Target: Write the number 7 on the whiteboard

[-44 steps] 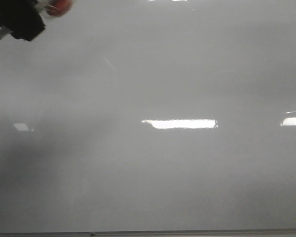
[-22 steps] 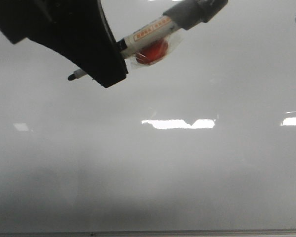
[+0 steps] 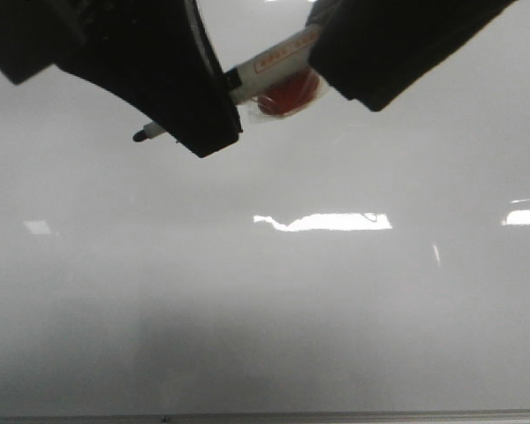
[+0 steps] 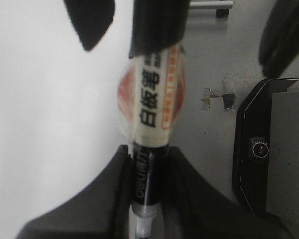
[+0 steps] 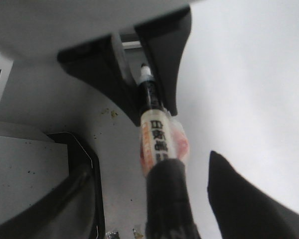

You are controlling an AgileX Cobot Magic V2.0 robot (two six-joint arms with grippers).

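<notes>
The whiteboard [image 3: 336,309] is a glossy pale grey board that fills the front view. No number 7 or other marker stroke shows on it. My left gripper [image 3: 159,71] hangs at the top left, shut on a whiteboard marker [image 3: 274,60] with its black tip [image 3: 141,137] pointing left, off the board. A red blob [image 3: 287,93] sticks to the marker's barrel. My right gripper [image 3: 397,49] is open at the top right. Its fingers [image 5: 239,199] straddle the marker's dark cap [image 5: 169,199] with a gap showing. The left wrist view shows the marker [image 4: 154,109] clamped.
Bright rectangular light reflections [image 3: 327,221] lie across the board's middle and right. The board's thin dark bottom edge [image 3: 265,417] runs along the bottom of the front view. A black-edged grey box [image 4: 269,149] sits beside the board in the wrist views.
My left gripper came in from the top left with the marker. My right gripper came in from the upper right and now covers the marker's cap end.
</notes>
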